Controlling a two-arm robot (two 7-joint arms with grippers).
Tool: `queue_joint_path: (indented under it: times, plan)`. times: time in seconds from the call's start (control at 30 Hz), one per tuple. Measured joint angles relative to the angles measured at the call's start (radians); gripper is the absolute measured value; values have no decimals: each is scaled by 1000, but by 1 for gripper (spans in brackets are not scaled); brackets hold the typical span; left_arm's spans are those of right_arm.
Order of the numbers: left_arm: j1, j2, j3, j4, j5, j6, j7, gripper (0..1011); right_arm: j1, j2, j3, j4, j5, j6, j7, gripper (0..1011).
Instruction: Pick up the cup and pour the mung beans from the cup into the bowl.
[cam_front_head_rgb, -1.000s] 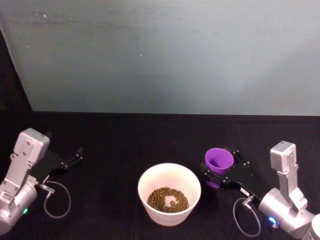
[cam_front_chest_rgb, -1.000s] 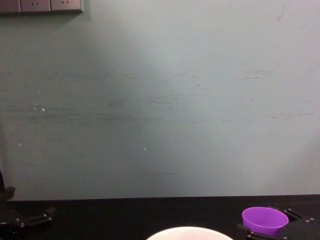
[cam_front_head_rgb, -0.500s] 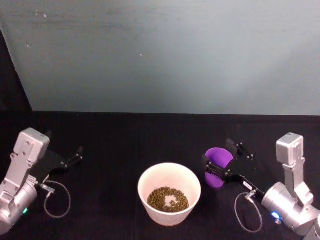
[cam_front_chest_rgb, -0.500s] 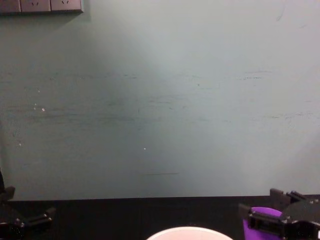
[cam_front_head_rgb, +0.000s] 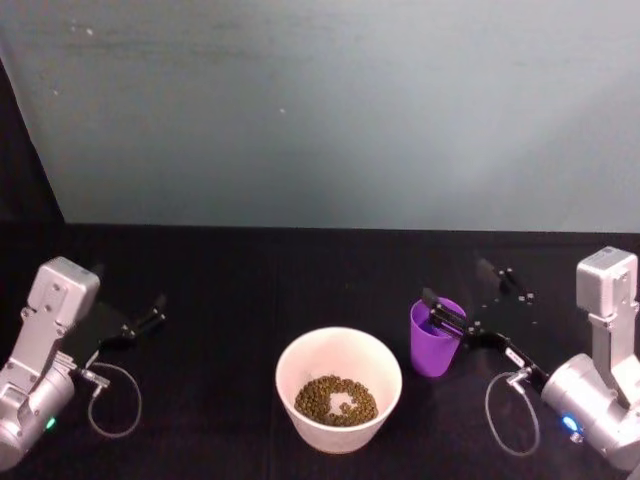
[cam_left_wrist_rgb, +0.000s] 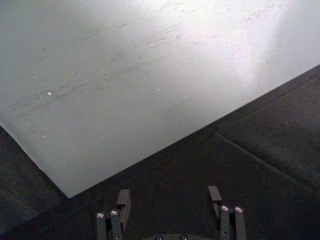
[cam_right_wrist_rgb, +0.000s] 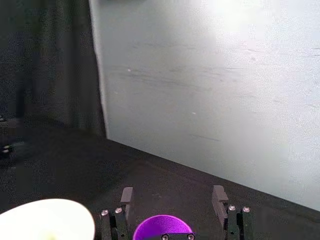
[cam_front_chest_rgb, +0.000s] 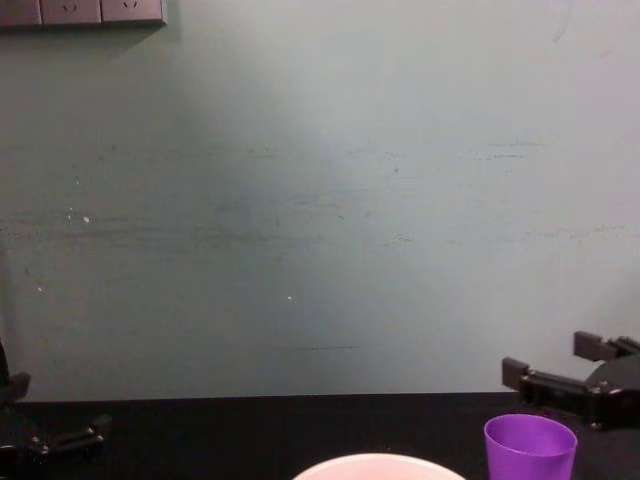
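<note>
above the upright cup (cam_front_head_rgb: 434, 340), at the bowl's (cam_front_head_rgb: 338, 388) three o'clock, right pincer (cam_front_head_rgb: 463, 304) hangs spread; left pincer (cam_front_head_rgb: 128, 326) parked, spread.

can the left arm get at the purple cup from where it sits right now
Probably not easily: the left gripper sits far off at the table's left, and the bowl stands between it and the cup.

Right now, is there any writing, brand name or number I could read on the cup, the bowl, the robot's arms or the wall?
None: no readable text anywhere.
Purple cup: plain, no print.
White bowl: plain, no print.
Right end effector and left end effector: no legible markings.
Wall sockets: no lettering that can be made out.
</note>
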Motion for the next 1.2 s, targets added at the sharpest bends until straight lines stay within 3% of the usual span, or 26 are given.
queue_joint_path:
  times: [0.17, 0.4, 0.93, 1.2]
  plan:
    - [0, 0, 0, 0, 0, 0, 0, 1003, -44, -5, 26, -89, -39, 82, -90, 1002]
    - [0, 0, 0, 0, 0, 0, 0, 1004, -87, -17, 56, -162, -94, 134, -164, 1002]
    - [0, 0, 0, 0, 0, 0, 0, 1003, -148, -38, 107, -223, -183, 163, -229, 1000]
    - [0, 0, 0, 0, 0, 0, 0, 1004, -156, -40, 115, -222, -183, 138, -205, 1000]
